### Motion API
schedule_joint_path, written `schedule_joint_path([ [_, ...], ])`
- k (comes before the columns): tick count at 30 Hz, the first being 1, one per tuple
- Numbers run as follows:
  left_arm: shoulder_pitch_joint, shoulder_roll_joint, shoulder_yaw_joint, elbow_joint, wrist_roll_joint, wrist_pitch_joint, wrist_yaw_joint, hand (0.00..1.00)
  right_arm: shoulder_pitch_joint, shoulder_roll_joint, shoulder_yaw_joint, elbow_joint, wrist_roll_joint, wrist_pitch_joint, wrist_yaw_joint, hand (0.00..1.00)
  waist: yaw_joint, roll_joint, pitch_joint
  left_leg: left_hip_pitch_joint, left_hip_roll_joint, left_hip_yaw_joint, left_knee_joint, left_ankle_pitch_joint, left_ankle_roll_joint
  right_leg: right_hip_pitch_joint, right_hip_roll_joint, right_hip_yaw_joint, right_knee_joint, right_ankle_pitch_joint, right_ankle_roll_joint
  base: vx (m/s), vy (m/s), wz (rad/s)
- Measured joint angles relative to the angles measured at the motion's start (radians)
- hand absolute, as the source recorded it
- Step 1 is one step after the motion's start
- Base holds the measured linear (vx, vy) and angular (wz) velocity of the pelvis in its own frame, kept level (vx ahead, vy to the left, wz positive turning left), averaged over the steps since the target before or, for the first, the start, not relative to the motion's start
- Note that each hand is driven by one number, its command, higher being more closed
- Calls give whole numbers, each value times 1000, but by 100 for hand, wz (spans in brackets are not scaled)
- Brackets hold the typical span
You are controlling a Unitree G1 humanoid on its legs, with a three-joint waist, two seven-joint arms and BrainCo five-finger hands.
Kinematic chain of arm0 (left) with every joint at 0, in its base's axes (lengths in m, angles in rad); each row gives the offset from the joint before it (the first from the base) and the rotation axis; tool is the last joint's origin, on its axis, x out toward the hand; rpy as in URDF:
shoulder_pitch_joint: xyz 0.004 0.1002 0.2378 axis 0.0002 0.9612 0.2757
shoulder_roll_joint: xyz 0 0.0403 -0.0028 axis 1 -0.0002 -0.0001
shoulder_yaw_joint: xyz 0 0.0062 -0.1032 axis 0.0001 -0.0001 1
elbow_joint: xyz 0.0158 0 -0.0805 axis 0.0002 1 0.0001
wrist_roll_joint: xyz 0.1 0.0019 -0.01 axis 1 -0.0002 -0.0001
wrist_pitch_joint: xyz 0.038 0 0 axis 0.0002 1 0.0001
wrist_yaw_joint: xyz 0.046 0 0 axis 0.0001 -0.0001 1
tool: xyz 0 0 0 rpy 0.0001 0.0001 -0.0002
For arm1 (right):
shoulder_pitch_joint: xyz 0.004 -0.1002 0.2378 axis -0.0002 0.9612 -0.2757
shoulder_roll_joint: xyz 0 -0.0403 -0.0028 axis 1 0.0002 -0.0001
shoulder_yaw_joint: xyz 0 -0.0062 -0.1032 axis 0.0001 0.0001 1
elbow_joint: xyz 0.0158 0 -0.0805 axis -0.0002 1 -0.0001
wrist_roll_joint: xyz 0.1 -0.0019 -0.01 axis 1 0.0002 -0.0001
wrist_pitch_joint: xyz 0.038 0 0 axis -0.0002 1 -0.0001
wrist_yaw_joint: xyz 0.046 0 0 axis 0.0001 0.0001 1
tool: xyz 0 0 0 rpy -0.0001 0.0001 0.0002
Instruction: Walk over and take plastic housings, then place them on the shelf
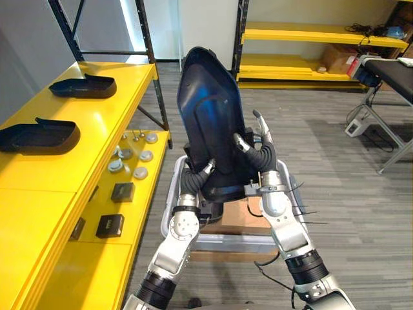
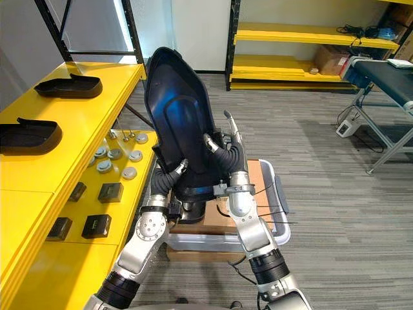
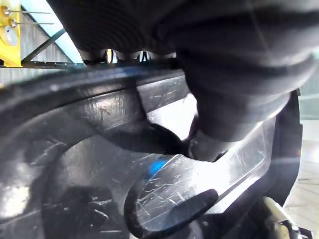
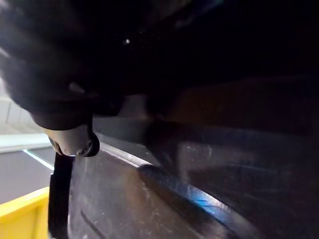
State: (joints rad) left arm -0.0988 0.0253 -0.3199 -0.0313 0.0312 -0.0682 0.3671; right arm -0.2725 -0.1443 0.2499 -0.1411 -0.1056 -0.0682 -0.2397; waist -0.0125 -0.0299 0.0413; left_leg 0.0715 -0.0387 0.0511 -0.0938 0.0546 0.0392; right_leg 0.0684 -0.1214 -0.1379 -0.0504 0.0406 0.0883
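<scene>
A large dark plastic housing (image 1: 210,103) stands upright in the air in front of me, its hollow glossy inner face (image 3: 99,149) towards me. My left hand (image 1: 193,181) grips its lower left edge, thumb on the inner face and fingers behind. At the lower right edge my right hand (image 1: 261,158) pinches it, thumb on the inner face (image 4: 199,199) and one finger pointing up beside the rim. Two more dark housings (image 1: 84,86) (image 1: 39,135) lie on the yellow shelf top (image 1: 97,123) at my left.
Below the held housing sits a grey bin (image 1: 226,242) with a cardboard box (image 1: 239,219). The lower yellow shelf carries small black boxes (image 1: 122,192) and round silver discs (image 1: 132,158). A yellow rack (image 1: 310,39) stands at the back, a black table (image 1: 393,71) at the right.
</scene>
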Motion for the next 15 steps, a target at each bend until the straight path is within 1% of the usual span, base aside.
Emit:
schedule_joint_path([
  [3, 0, 0, 33, 0, 0, 3, -17, 100, 0, -22, -19, -61, 77, -45, 32, 0, -4, 0, 0, 3, 2, 6, 0, 0, 0, -3, 2, 6, 5, 0, 0, -23, -21, -7],
  [5, 2, 4, 64, 5, -1, 19, -18, 100, -1, -23, -66, -131, 142, -98, 57, 0, -5, 0, 0, 5, 3, 7, 0, -1, 0, -6, 2, 7, 9, 0, 0, -36, -15, -2],
  [8, 22, 10, 100, 7, -1, 22, -24, 100, -1, -22, -166, -165, 188, -138, 65, 0, -5, 0, 0, 6, 2, 13, -1, -4, -5, -10, 1, 7, 13, -1, 0, -33, -4, -5],
  [9, 26, 10, 112, 7, -1, 22, -26, 100, -1, -23, -184, -162, 193, -141, 64, 0, -5, 0, 0, 6, 2, 14, -1, -4, -5, -11, 1, 8, 13, -1, 0, -26, 0, -6],
  [11, 49, 10, 136, 7, -1, 22, -37, 100, 7, -22, -275, -156, 217, -143, 41, 0, -6, 1, 0, 2, 2, 18, -2, -4, -5, -16, 0, 9, 13, -1, -1, -12, 0, -2],
  [14, 69, 9, 149, 7, -2, 22, -37, 100, 27, -18, -375, -148, 249, -150, 13, 0, -9, 1, 0, -3, 2, 17, -2, -4, -5, -21, 0, 8, 12, -1, 0, 0, 0, 0],
  [15, 88, 5, 166, 7, -2, 22, -39, 100, 44, -15, -448, -113, 276, -162, -23, 0, -19, 2, -1, -4, 2, 17, -2, -1, -1, -20, 0, 7, 11, -1, 0, 0, 0, 0],
])
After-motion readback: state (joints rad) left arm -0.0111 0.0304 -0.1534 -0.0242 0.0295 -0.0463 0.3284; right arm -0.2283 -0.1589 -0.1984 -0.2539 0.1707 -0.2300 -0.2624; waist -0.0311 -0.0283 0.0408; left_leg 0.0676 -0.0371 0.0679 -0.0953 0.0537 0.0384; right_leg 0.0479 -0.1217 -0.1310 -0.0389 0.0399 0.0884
